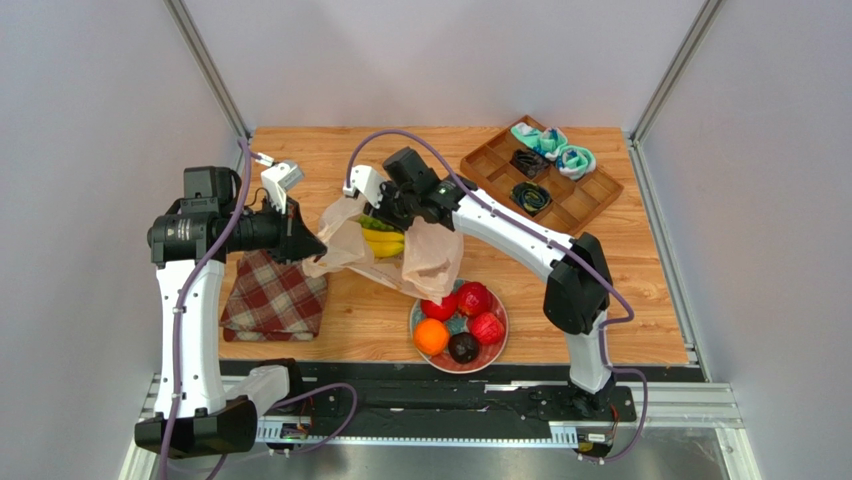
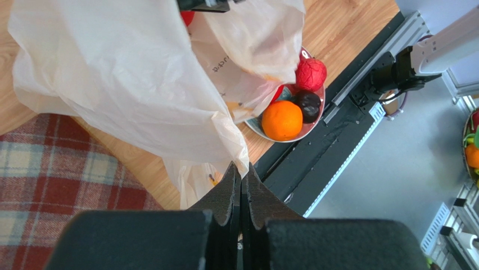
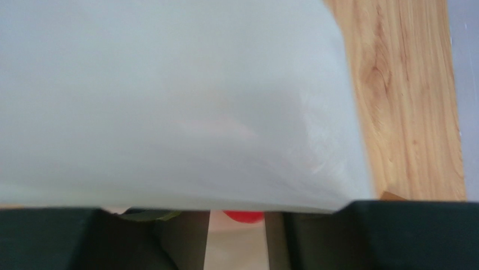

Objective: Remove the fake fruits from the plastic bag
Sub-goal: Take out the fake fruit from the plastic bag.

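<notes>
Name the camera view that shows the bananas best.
Top external: the bananas show plain yellow in the open mouth of the plastic bag. The left wrist view shows only bag film where they would be. The right wrist view is filled by film, with no banana visible.

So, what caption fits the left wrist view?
Left fingers pinch the plastic bag beside a plate of fake fruits.

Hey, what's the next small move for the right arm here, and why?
Probably lower the right gripper into the bag and close its jaws on the red fruit there. The left gripper has its jaws shut on the edge of the thin cream plastic bag, holding the mouth up, and the red fruit lies in that opening right below the right gripper.
</notes>
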### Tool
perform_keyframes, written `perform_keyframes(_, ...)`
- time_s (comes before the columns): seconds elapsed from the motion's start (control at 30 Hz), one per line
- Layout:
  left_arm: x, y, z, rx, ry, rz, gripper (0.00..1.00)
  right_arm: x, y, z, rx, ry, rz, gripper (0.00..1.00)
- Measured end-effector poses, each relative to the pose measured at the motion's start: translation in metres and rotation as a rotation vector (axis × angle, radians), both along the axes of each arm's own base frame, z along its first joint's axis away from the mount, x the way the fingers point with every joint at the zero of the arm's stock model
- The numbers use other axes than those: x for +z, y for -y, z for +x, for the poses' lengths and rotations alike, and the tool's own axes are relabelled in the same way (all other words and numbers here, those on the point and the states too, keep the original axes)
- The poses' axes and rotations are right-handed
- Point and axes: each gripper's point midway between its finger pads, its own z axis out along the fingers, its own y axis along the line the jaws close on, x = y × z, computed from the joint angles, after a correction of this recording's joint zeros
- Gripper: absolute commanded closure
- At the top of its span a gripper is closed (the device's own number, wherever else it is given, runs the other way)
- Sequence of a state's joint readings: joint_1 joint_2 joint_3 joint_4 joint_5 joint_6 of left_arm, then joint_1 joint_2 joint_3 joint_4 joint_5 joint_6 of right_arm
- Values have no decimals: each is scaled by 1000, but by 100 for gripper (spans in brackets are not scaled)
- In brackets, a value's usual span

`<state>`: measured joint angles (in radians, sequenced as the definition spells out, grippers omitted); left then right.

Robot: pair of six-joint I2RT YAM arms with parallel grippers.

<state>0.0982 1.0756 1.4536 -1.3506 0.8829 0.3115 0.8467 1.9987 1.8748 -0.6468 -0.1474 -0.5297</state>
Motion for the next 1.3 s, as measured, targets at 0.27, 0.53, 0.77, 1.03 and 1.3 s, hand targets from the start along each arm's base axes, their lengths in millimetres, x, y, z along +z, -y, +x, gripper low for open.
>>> perform_keyframes(0.27,5,2,-6,-16,45,1,100,-69,45,38,2,-17,-263,26)
perform_keyframes(0.53,7,6,-8,-37,40,-27,100,-83,51,41,59,-28,-334,19)
perform_keyframes(0.77,9,10,-9,-71,51,-53,100,-75,38,55,53,-9,-314,0)
perform_keyframes(1.03,20,17,-9,-167,153,-61,100,-96,50,42,52,-70,-362,0)
perform_keyframes(1.3,54,6,-18,-191,445,123,100,-83,47,10,16,-138,-306,0)
